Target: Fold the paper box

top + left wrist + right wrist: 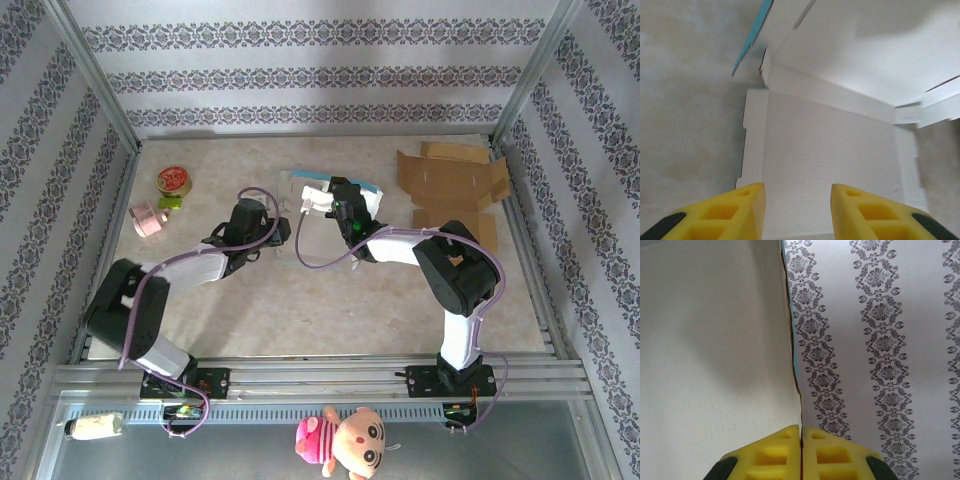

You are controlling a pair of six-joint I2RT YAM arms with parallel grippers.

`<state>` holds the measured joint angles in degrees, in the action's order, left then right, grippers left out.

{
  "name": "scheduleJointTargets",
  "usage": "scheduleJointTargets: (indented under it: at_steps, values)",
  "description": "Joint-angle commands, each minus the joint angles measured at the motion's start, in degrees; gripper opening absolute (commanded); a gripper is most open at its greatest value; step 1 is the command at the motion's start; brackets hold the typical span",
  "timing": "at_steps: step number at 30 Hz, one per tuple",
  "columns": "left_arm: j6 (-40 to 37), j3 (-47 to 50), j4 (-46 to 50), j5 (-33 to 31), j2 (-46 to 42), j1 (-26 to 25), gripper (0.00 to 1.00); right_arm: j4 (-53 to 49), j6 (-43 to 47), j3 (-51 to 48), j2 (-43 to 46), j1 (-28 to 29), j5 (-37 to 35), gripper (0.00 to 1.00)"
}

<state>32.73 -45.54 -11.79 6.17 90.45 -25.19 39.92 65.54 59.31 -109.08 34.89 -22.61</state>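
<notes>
Top camera high at the near edge, looking down over the whole tabletop [300, 310]; both wrist cameras close on the paper box [305, 180] at upper centre, left facing down onto it, right along a panel toward the wall [880, 340].

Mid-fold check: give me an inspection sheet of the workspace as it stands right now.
Surface: pale marbled tabletop.
Job's things: white paper box, partly folded, one flap raised.
Clutter: red tin, pink item, flat brown cardboard.
Grippers: left gripper open, facing the box's panel; right gripper shut on the raised flap.
Cables: purple cable loops between the arms.
Surroundings: patterned walls; plush doll by front rail.
</notes>
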Motion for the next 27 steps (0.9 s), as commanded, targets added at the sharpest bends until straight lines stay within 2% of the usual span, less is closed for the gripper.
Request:
scheduleJointTargets:
  at_steps: [1, 5, 10, 15, 27]
  values:
    - [-2.9, -4.2, -5.4, -0.1, 4.3, -0.7, 0.39, -0.9, -3.1, -0.3, 0.6, -0.3, 1.6, 0.08]
    - [-6.7, -10.8, -2.3, -2.3, 10.0, -0.2, 0.39, -0.9, -3.2, -0.9, 0.6, -0.3, 1.2, 0.08]
    - [-9.3, -17.5, 1.3, -1.3, 15.5, 2.4, 0.40, -1.0, -3.4, -0.9, 0.9, -0.4, 1.2, 0.08]
    - [-10.4, -22.2, 3.2, 3.9, 20.1, 4.6, 0.42, -1.2, -3.7, -0.7, 0.7, -0.4, 1.3, 0.08]
    - [-9.6, -27.7, 5.1, 8.1, 27.5, 7.0, 0.49, -1.9, -3.7, -0.4, 0.6, -0.3, 1.2, 0.08]
